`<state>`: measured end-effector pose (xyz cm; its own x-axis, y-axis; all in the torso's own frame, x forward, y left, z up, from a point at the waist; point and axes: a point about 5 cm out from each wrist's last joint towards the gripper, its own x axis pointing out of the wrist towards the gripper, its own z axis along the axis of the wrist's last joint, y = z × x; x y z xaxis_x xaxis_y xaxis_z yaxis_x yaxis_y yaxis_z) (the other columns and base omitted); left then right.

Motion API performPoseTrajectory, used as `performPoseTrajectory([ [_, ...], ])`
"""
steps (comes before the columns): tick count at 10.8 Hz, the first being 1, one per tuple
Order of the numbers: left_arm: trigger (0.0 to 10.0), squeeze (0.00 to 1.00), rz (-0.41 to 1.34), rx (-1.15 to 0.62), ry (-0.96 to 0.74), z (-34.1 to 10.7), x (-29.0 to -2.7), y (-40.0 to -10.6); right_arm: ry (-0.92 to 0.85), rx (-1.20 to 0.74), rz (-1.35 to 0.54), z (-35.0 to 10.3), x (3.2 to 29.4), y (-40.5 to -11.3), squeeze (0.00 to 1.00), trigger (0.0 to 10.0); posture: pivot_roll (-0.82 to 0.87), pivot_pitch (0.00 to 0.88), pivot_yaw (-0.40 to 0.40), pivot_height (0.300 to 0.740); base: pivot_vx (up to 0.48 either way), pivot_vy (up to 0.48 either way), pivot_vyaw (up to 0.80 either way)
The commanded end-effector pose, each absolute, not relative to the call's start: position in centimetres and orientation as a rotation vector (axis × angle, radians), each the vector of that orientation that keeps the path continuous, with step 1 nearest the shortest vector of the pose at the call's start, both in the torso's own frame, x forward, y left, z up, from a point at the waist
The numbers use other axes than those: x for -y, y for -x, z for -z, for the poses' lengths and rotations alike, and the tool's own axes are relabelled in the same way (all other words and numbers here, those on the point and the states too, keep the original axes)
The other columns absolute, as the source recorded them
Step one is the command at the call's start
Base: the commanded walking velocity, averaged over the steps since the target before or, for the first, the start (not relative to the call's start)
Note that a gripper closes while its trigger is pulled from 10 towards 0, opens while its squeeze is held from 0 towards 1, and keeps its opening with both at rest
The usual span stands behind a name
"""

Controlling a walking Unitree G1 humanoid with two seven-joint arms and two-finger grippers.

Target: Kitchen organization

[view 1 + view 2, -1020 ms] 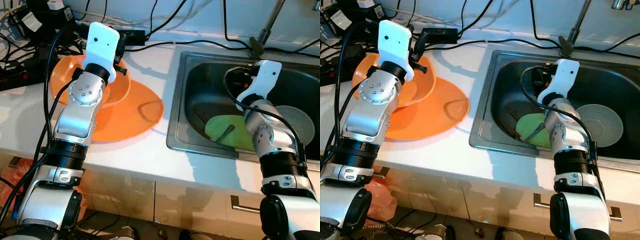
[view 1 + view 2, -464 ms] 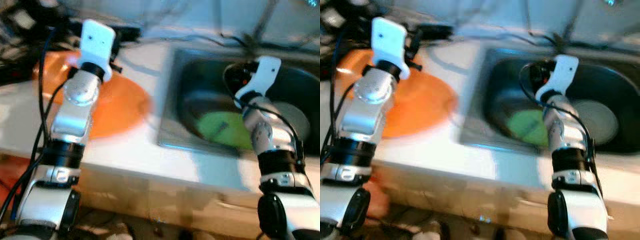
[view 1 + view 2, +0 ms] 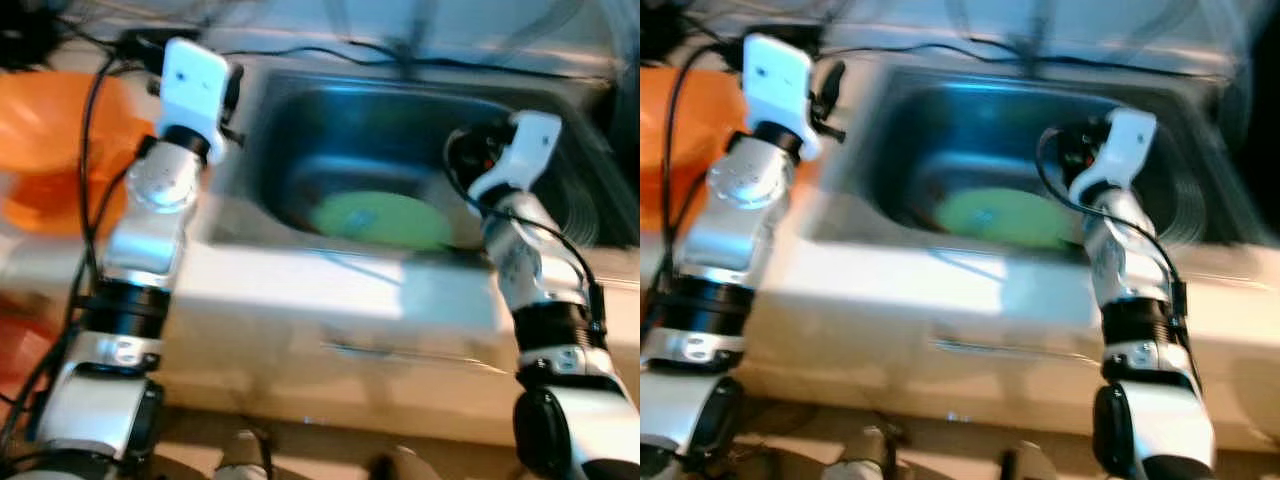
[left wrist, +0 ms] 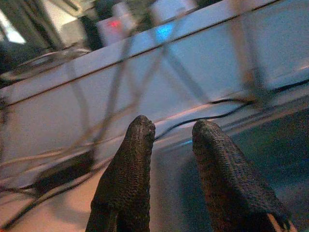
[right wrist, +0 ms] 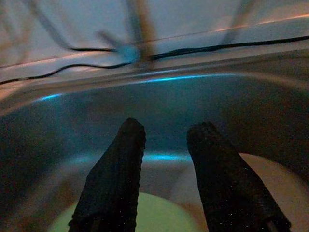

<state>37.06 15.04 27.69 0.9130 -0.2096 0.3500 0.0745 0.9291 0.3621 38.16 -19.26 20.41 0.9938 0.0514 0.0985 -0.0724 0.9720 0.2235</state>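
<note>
A round green plate lies in the bottom of the steel sink, and it also shows under my right gripper as the green plate. That gripper is held open over the sink, above the plate, nothing between its fingers. A pale bowl rests beside the plate. My left gripper is held open over the counter near the sink's left rim, pointing at the back wall, empty. Orange dishes sit on the counter at far left. The head views are blurred.
Black cables run along the back wall, and a dark power strip lies on the counter behind the left gripper. The faucet base stands at the sink's rear edge. The counter front and cabinet drawers are below me.
The whole picture has slid left and blurred, so the camera has moved right: the sink is now central and the orange dishes are at the edge. Both arms hold the same pose.
</note>
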Motion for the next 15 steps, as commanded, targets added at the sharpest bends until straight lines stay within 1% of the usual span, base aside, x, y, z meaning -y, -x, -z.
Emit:
performPoseTrajectory([
  [1, 10.0, 0.0, 0.149, 0.421, -0.372, -28.51, -15.11, -36.92, -0.232, 0.127, -0.062, -21.21, 19.49, -38.15, 0.0, 10.0, 0.06, 0.128, -0.001, 0.723, 0.0, -0.48, 0.0],
  [3, 10.0, 0.0, 0.15, 0.427, -0.371, -28.69, -15.08, -36.91, -0.233, 0.126, -0.062, -21.16, 19.48, -38.16, 0.0, 10.0, 0.06, 0.127, 0.0, 0.723, 0.0, -0.48, 0.0],
  [11, 10.0, 0.0, 0.156, 0.426, -0.326, -28.49, -14.66, -36.92, -0.242, 0.124, -0.071, -21.13, 19.49, -38.12, 0.0, 10.0, 0.05, 0.111, -0.005, 0.723, 0.0, 0.0, 0.0],
  [15, 10.0, 0.0, 0.153, 0.424, -0.321, -28.37, -14.69, -36.88, -0.243, 0.118, -0.077, -20.98, 19.25, -38.09, 0.0, 10.0, 0.06, 0.124, -0.006, 0.723, 0.0, 0.0, 0.0],
])
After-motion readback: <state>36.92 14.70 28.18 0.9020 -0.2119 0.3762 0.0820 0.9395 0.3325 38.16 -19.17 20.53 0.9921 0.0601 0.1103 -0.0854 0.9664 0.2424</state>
